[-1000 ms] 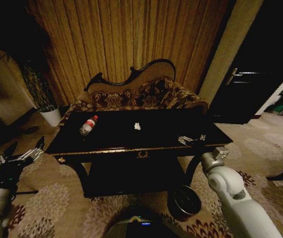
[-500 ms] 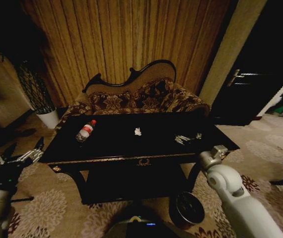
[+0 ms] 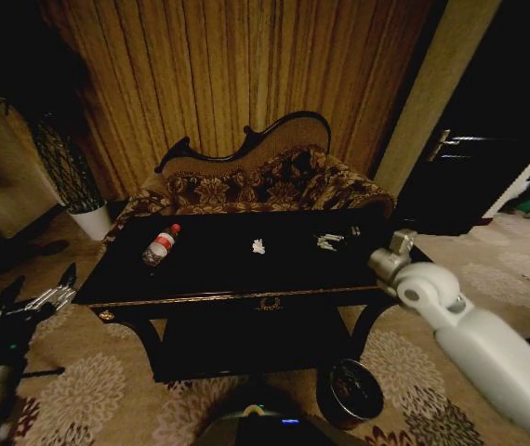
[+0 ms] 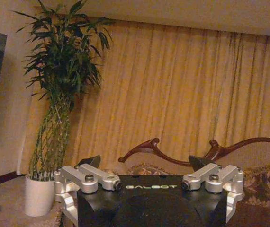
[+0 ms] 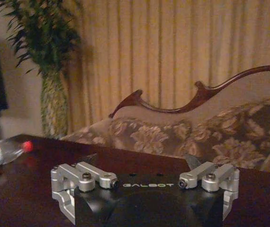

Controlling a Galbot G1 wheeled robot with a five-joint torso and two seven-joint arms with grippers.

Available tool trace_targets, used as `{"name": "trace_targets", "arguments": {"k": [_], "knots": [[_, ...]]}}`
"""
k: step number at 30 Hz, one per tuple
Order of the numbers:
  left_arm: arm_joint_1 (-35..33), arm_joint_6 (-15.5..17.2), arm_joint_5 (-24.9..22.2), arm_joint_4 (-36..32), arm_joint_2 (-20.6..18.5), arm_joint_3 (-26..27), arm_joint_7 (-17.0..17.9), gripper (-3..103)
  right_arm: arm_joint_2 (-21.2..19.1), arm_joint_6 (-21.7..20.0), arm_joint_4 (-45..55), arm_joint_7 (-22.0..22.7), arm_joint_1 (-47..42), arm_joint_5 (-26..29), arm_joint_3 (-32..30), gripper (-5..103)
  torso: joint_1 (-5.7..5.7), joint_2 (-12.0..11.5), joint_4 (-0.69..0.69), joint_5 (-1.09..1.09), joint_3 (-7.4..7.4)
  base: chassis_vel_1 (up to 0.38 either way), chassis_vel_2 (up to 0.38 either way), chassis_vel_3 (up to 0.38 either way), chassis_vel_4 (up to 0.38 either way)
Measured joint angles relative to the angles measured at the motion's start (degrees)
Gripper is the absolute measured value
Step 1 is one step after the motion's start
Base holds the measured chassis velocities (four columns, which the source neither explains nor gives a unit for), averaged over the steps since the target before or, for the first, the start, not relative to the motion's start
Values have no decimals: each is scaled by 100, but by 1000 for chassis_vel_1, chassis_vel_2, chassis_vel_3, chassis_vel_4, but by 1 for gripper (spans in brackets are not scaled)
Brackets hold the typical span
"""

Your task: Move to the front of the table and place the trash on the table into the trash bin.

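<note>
The right gripper point(image 3: 337, 239) has risen and pushed forward since a second ago, so it now hangs over the table point(image 3: 209, 279) near the far right part, jaws spread wide and empty. The bottle point(image 3: 159, 245) lies far left and the paper wad point(image 3: 258, 246) mid-table. The bin point(image 3: 355, 391) stands on the floor by the front right leg. The left gripper point(image 3: 33, 299) waits left of the table, wide open. A first reach looks begun
</note>
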State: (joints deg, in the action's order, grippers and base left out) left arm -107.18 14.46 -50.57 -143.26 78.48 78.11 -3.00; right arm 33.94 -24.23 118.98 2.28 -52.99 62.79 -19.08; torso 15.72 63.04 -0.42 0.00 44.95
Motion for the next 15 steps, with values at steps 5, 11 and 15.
{"name": "trace_targets", "arguments": {"k": [5,11,15], "knots": [[12,12,113,0,45,-26,8,100,29,-476,52,281,705,256,835,100,0,0,0,-2,0,0,0,0,0],[0,9,145,1,105,-13,-1,100,176,-549,-113,481,1339,327,1751,100,0,0,1,1,0,0,0,0,0],[-16,-6,146,2,117,25,-24,100,192,-490,-266,403,1711,390,2278,100,1,-1,1,-1,0,0,0,0,0]]}}
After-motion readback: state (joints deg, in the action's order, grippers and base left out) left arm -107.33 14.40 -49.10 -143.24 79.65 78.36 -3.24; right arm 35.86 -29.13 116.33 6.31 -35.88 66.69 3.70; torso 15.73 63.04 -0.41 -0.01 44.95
